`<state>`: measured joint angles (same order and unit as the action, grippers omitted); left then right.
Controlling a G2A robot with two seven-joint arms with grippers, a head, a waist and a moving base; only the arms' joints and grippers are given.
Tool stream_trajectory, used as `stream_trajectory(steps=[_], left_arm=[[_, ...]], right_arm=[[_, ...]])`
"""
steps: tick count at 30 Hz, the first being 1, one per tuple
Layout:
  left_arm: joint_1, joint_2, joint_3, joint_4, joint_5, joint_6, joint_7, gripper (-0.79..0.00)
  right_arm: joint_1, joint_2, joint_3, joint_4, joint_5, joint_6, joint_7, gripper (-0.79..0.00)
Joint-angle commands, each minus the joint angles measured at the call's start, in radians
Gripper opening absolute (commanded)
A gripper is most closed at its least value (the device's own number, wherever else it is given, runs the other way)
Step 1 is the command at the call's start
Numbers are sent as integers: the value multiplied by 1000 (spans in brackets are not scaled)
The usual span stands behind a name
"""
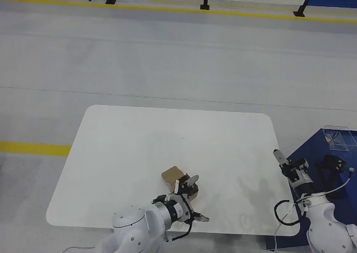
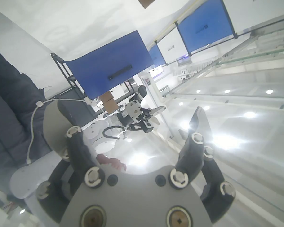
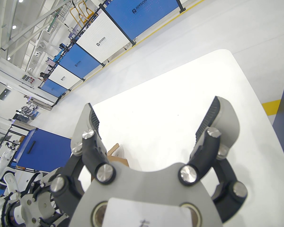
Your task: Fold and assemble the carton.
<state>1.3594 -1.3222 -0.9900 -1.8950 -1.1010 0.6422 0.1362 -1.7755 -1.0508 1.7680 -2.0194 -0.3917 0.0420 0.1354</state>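
Two grippers stand wide open and empty: the left gripper (image 1: 196, 199) just beside the small brown cardboard carton (image 1: 173, 174) toward the near edge of the white rounded table (image 1: 121, 139), the right gripper (image 1: 280, 155) well apart at the right edge. Folding seems barely begun; next, one gripper must seize a flap. The right wrist view shows a raised flap (image 3: 115, 148), too small to tell from above.

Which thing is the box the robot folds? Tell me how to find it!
Find the big white rounded table on the pale floor. Near its edge closest to the robot, beside the left arm's open jaws, sits the small brown cardboard carton. It is the only brown thing on the table.
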Motion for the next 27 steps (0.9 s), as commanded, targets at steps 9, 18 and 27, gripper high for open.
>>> stream_trajectory(steps=[9, 18, 27], left_arm=[[36, 26, -27, 40, 170, -86, -295, 0], [22, 31, -16, 22, 248, -51, -290, 0], [91, 83, -11, -249, 711, 370, -63, 0]], right_arm=[[0, 0, 0, 0, 0, 0, 0, 0], [15, -1, -25, 3, -70, 51, -6, 0], [197, -17, -353, 59, -303, 40, 103, 0]])
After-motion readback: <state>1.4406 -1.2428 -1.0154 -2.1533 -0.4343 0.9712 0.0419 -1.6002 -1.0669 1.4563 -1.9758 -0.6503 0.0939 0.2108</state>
